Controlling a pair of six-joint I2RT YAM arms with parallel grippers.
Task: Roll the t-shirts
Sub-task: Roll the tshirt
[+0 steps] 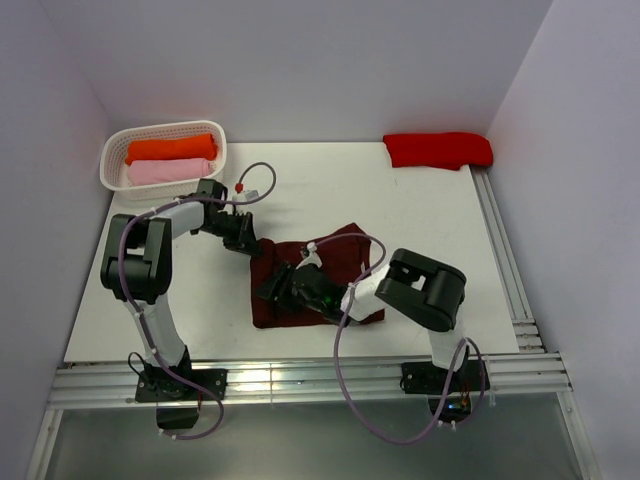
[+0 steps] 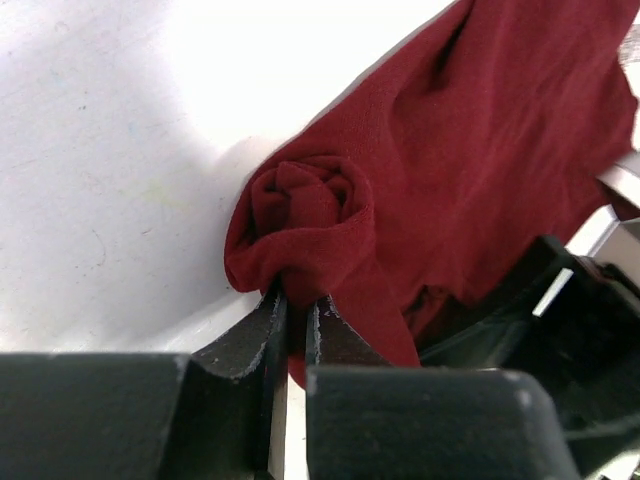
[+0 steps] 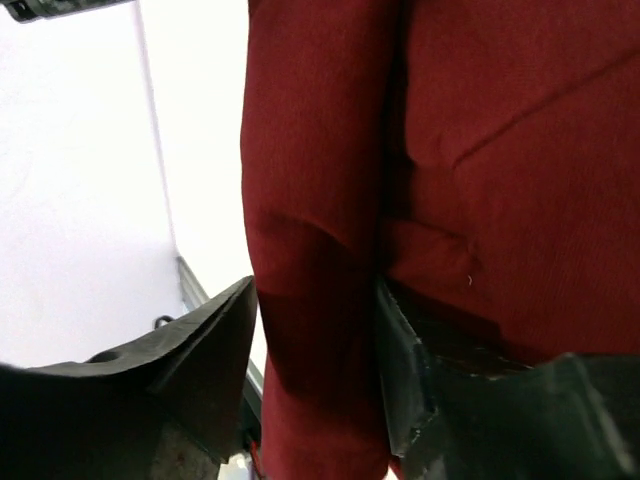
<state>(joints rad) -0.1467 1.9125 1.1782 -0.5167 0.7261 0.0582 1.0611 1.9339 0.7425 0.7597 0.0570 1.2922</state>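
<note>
maroon t-shirt [image 1: 345, 252] lies mid-frame, its upper-left rolled end pinched tight by the left gripper [image 2: 297, 303], while the right gripper [image 3: 315, 300] straddles the roll, jaws apart, so advance both ends evenly

Left arm [image 1: 150, 262] and right arm [image 1: 425, 290]: white links, bulky black joints, looping lilac cables [image 1: 345, 400]; left claw [image 2: 296, 305] matte black.

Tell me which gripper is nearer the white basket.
Left. The left gripper pinches the maroon t-shirt at its far-left corner, toward the white basket; the right gripper is farther off, at the shirt's near-left part.
</note>
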